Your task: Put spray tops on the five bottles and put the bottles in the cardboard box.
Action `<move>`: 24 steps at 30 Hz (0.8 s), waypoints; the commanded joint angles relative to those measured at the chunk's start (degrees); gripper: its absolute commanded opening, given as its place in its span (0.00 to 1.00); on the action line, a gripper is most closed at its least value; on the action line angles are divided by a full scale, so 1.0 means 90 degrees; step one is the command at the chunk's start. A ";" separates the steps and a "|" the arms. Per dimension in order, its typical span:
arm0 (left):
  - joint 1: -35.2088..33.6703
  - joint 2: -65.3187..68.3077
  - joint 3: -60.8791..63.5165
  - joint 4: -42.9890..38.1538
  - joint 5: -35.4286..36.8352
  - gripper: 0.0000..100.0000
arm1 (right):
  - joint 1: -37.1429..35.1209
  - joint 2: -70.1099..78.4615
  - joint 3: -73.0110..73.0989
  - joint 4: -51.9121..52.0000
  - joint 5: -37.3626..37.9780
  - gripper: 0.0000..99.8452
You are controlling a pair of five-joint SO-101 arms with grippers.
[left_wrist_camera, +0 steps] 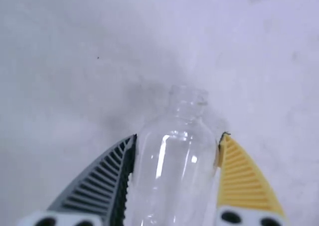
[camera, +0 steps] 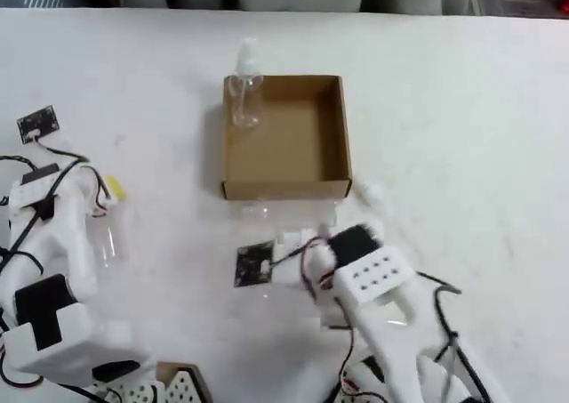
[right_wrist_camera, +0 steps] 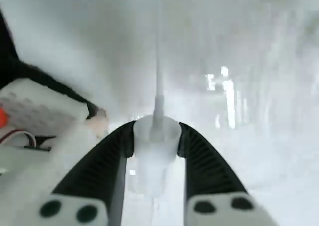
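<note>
One down, four to go: a capped bottle (camera: 244, 96) stood upright in a far corner of the cardboard box (camera: 284, 189), its white sprayer rising above the rim, while the rest of the brown box floor lay bare

My left gripper (left_wrist_camera: 177, 138) pinched a second bottle (left_wrist_camera: 172, 171) by its round body, one ribbed grey finger (left_wrist_camera: 107, 186) and one ribbed yellow one pressed against either side. The bottle was clear, smooth, glossy plastic, and its threaded neck was open with nothing on it. In the high view it sat low over the white table (camera: 462, 109), off to the box's left and well apart from it

My right gripper (right_wrist_camera: 155, 127) was closed on a spray top (right_wrist_camera: 156, 136) – a small white plastic cylinder with a thin straw-like tube running out of it – held between two ribbed black fingers, just in front of the box. As I judged it, top and open neck had not yet met, with the two arms well apart

Just before the box's front wall lay faint clear shapes (camera: 260, 212), probably more uncapped bottles, though I could not count them. A small white piece (camera: 369, 192) by the box's near right corner may have been another top. By my reckoning, the held bottle had yet to be capped and boxed, and the others after it – most of the job was ahead
</note>
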 commanded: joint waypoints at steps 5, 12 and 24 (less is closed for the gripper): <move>0.0083 -0.0063 -0.0274 0.0049 -0.0274 0.17 | 0.3287 -0.1031 -0.0967 0.0737 0.1534 0.02; 0.0093 -0.0063 -0.0274 0.0049 -0.0283 0.17 | 0.5680 -0.1158 -0.0498 -0.0220 0.1074 0.02; 0.0103 -0.0063 -0.0274 0.0186 -0.0293 0.17 | 0.6950 -0.1158 0.1045 -0.2691 0.0186 0.02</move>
